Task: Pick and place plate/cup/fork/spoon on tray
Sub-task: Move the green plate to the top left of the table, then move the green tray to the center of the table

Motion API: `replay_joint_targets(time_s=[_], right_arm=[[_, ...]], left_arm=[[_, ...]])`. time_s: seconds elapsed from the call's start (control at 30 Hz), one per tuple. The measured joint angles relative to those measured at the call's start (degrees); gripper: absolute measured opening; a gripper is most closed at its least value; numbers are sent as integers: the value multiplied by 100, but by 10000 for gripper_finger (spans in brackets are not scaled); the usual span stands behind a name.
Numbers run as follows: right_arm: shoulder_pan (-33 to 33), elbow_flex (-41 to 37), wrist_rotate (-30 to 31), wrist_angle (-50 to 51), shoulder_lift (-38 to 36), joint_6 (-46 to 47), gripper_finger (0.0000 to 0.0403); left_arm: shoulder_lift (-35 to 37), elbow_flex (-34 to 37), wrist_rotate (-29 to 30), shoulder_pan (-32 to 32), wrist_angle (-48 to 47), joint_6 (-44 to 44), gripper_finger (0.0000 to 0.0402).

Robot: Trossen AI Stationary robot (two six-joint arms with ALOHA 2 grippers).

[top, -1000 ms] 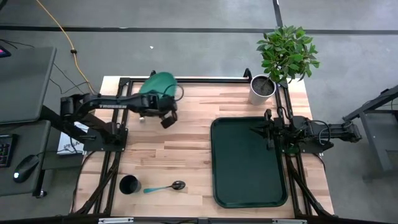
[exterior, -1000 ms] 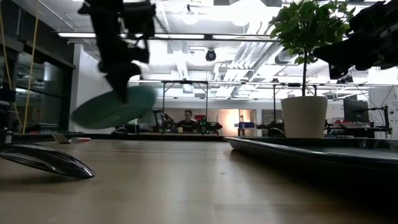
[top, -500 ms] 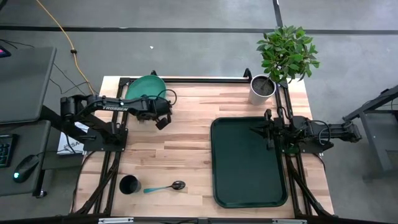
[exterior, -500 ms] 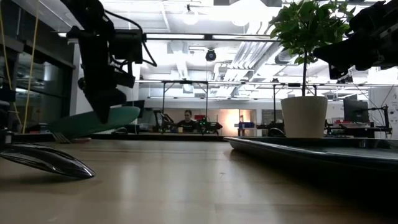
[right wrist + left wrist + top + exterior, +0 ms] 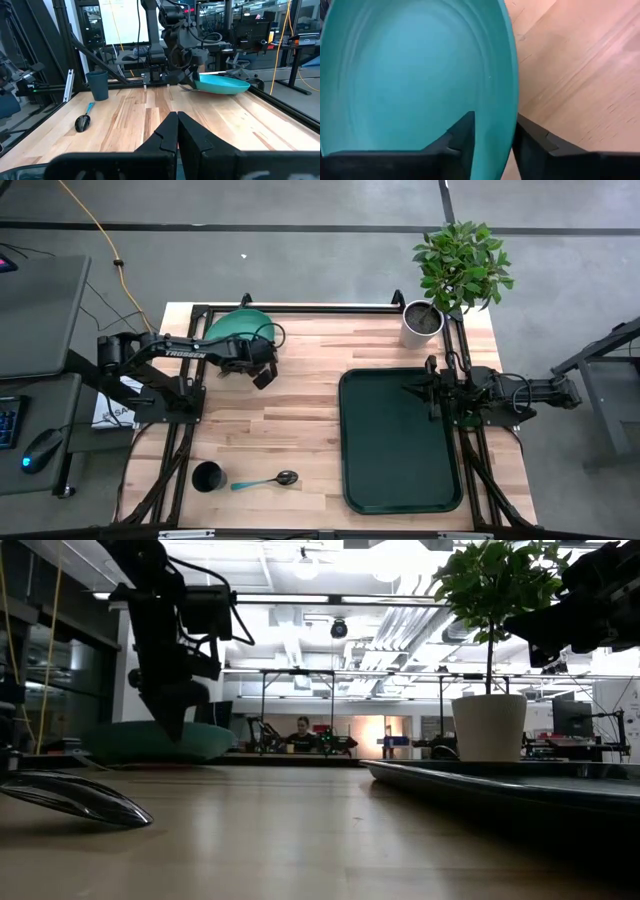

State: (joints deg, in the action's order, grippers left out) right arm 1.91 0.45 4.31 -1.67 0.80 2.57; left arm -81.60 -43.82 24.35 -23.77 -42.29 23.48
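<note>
The teal-green plate (image 5: 232,328) lies on the table's far left part; it also shows in the low view (image 5: 140,743) and the right wrist view (image 5: 222,84). My left gripper (image 5: 252,350) is opening around its rim. The black cup (image 5: 207,477) stands at the near left, with the teal-handled spoon (image 5: 265,480) lying beside it. The dark green tray (image 5: 400,440) lies at the right. My right gripper (image 5: 428,390) is shut and empty over the tray's right edge. The fork is hidden. My left gripper straddles the plate's rim (image 5: 507,131) on the side toward the table's right and near edges. One finger (image 5: 465,135) is inside the dish and the other (image 5: 532,142) is outside. The fingers point down from above (image 5: 175,725). The plate sits level with its base on the table.
A white plant pot (image 5: 422,323) with a green plant stands at the far right, behind the tray. Black frame rails run along the table's far and side edges. Bare wood lies between the plate and the tray.
My left gripper has gone down and a little toward the table's left edge with the plate. The plate was lifted and tilted; it now sits level on the table at the far left. My gripper is opening to let go of the rim.
</note>
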Motion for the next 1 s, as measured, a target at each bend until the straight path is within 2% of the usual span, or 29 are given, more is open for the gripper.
replay_joint_targets(time_s=[0.1, 0.47, 0.6, 0.77, 0.9, 1.0], right_arm=[[0, 1, 0, 0, 0, 0, 0], [0, 0, 0, 0, 0, 1, 0], [0, 0, 0, 0, 0, 0, 0], [0, 1, -2, 0, 0, 1, 0], [0, 0, -2, 0, 0, 2, 0], [0, 1, -2, 0, 0, 0, 0]], left_arm=[[0, -94, -36, 0, 2, 215, 131], [0, -520, -895, 0, 1, 331, 185], [21, -921, -1383, 15, -5, 284, 191], [24, -1775, -2042, 24, 50, 9, 191], [53, -2304, -2273, 168, 746, -233, 191], [241, -2332, -2291, 370, 1899, -229, 189]])
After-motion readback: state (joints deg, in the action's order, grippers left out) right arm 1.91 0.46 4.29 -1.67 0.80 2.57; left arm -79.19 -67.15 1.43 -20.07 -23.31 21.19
